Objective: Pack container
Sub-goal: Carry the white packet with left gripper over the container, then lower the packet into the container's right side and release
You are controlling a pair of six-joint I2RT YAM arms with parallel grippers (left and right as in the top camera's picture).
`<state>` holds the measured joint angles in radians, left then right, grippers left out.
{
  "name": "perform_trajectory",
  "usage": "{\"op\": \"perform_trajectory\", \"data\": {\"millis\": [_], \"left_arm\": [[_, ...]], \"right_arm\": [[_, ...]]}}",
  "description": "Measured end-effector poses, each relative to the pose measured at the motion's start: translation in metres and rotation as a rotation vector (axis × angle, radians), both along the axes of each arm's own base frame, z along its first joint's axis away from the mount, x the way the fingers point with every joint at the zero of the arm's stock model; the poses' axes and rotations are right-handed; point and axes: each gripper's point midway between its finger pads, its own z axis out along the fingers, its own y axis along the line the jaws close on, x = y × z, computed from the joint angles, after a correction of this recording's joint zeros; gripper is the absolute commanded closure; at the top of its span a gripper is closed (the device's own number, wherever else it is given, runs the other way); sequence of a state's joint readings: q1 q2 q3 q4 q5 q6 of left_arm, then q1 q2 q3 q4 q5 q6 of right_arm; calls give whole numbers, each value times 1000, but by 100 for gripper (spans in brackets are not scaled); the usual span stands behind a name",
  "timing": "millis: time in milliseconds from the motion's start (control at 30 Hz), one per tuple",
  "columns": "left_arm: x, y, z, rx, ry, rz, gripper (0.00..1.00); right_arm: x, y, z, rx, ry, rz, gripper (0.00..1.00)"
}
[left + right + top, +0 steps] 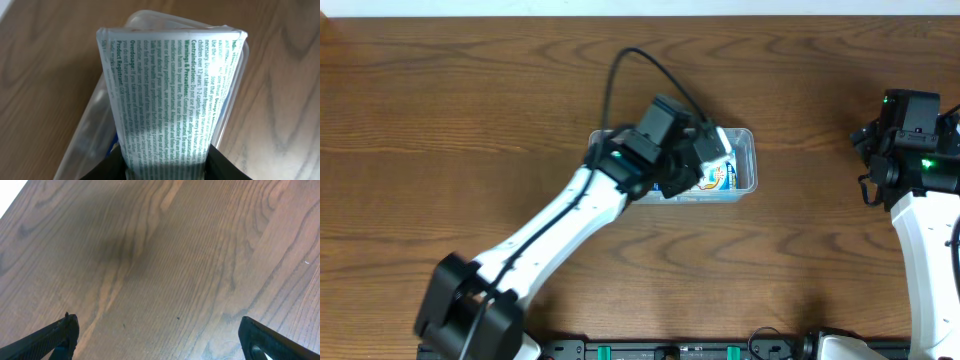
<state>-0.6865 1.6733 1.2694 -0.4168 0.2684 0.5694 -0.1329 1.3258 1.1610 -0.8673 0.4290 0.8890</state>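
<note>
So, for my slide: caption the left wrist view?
Left tool holds a printed carton at the clear container on a wooden table.

Left arm (560,215) and right arm (925,245): white links, black joints, green lights. A black cable (665,75) loops off the left; the right gripper (157,322) is black.

White pack (170,100) with green print, clear container (751,152), brown wood-grained table (175,255)

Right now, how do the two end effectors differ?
The left end effector is shut on a printed box over the clear container; the right end effector is open and empty. The left is at the table centre; the right is at its far right. Both are black.
</note>
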Motion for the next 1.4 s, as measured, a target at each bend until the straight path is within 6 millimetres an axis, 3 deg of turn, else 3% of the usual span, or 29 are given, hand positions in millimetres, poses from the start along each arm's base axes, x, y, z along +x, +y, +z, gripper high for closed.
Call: {"op": "perform_trajectory", "data": {"millis": [133,300,667,1000,1267,1400], "left_arm": [[0,-12,-23,69,-43,-81,60],[-4,-16,-38,133,-80,-173,60],[-5,-17,-41,212,-195,-352,60],[1,-20,-39,217,-242,-377,60],[7,-16,-64,267,-213,-350,59],[12,-13,-66,264,-195,-303,59]], "right_arm": [[0,0,0,0,0,0,1],[0,0,0,0,0,0,1],[0,0,0,0,0,0,1],[0,0,0,0,0,0,1],[0,0,0,0,0,0,1],[0,0,0,0,0,0,1]]}}
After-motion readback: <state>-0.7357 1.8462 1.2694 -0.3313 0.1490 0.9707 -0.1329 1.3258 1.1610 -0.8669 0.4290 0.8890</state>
